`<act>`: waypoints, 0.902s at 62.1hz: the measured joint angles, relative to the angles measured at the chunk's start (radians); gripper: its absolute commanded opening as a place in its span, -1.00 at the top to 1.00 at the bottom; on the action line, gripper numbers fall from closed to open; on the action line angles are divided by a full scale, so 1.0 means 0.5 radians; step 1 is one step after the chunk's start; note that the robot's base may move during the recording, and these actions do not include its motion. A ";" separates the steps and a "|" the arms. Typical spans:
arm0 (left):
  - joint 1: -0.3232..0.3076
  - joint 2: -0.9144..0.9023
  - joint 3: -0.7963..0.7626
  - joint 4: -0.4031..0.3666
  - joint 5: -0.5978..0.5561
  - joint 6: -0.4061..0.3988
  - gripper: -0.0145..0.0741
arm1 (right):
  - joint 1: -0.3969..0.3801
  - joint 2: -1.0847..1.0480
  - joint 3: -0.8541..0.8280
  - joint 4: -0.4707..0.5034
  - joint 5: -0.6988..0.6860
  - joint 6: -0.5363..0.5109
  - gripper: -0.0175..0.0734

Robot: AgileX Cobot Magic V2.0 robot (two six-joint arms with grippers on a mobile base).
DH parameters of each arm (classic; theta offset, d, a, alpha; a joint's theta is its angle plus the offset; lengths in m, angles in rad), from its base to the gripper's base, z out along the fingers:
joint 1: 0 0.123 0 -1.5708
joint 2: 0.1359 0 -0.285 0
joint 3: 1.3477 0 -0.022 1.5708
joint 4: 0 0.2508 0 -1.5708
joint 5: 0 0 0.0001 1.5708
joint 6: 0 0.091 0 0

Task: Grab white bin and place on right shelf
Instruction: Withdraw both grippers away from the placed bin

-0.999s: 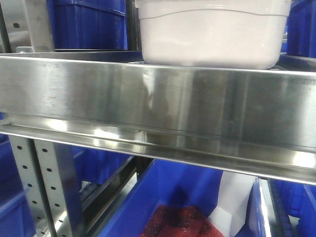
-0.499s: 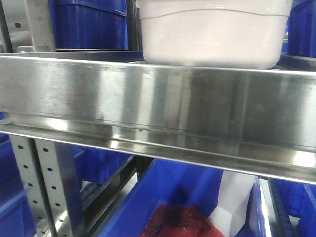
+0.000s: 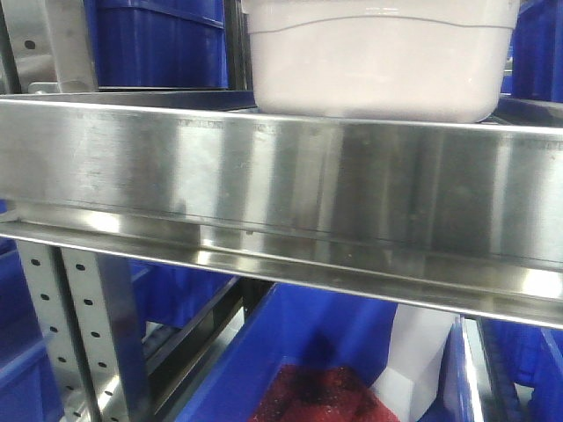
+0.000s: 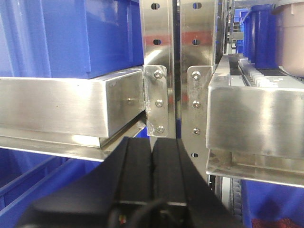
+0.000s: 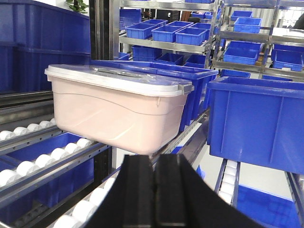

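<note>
White bin: lidded, on the roller track of the right shelf, just behind its front rail.
Left gripper: fingers pressed together, empty.
Right gripper: fingers together, empty, before the bin.

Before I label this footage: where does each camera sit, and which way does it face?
Front: low, facing the shiny steel shelf rail, pinkish-white translucent plastic bin above; no robot parts.
Left wrist: behind the shut left gripper, facing perforated uprights.
Right wrist: behind the shut right gripper, facing the bin.
Front and right wrist share the bin.
</note>
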 measured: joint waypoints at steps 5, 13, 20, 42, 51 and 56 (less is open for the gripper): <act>0.000 0.000 0.000 0.000 0.000 0.000 0.94 | 0.000 0.000 0.000 0.000 0.000 0.000 0.44; 0.000 0.000 0.000 0.000 0.000 0.000 0.94 | 0.000 0.000 0.000 0.000 0.000 0.000 0.44; 0.000 0.000 0.000 0.000 0.000 0.000 0.94 | 0.000 0.000 0.017 0.000 -0.012 0.000 0.44; 0.000 0.000 0.003 0.000 0.000 0.000 0.94 | 0.065 -0.004 0.475 -0.760 -0.436 0.773 0.44; 0.000 0.000 0.003 0.000 0.000 0.000 0.94 | 0.227 -0.072 0.744 -0.941 -0.756 0.915 0.44; 0.000 0.000 0.003 0.000 0.000 0.000 0.94 | 0.287 -0.090 0.916 -0.965 -0.926 0.923 0.44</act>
